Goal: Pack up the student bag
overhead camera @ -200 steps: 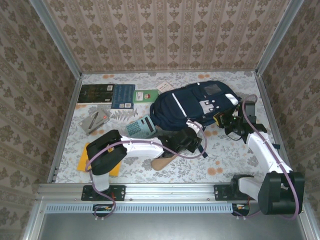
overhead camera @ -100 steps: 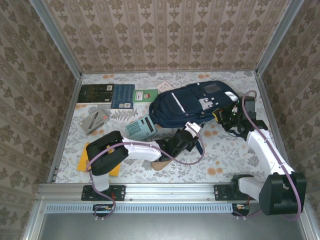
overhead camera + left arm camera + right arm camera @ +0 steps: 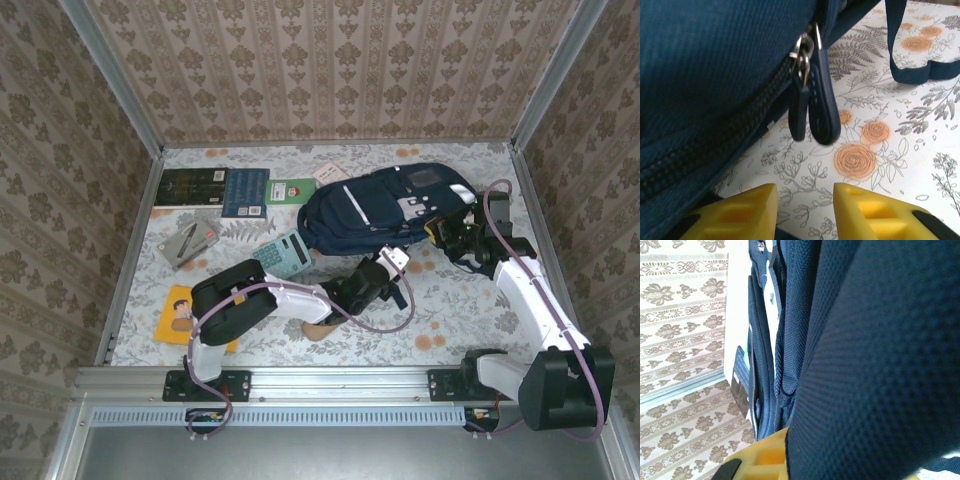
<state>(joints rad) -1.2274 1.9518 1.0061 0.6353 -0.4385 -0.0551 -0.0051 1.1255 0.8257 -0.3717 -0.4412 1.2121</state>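
My left gripper [image 3: 804,192] has just slid up to the near edge of the bag [image 3: 365,212], which lies at the back of the table [image 3: 450,312], a little right of centre. Its fingers are apart with nothing in them, and the two zip tabs [image 3: 812,112] hang just in front. My right gripper [image 3: 455,236] stays squeezed shut at the bag's right end and looks to be pinching its cloth. I think I am about to grab a tab and open the zip, so packing has not started yet.

left gripper [image 3: 805,206] moved up to student bag [image 3: 365,205] lower edge, left arm swung right, yellow booklet [image 3: 178,312] further uncovered, right gripper [image 3: 450,232] slightly farther back
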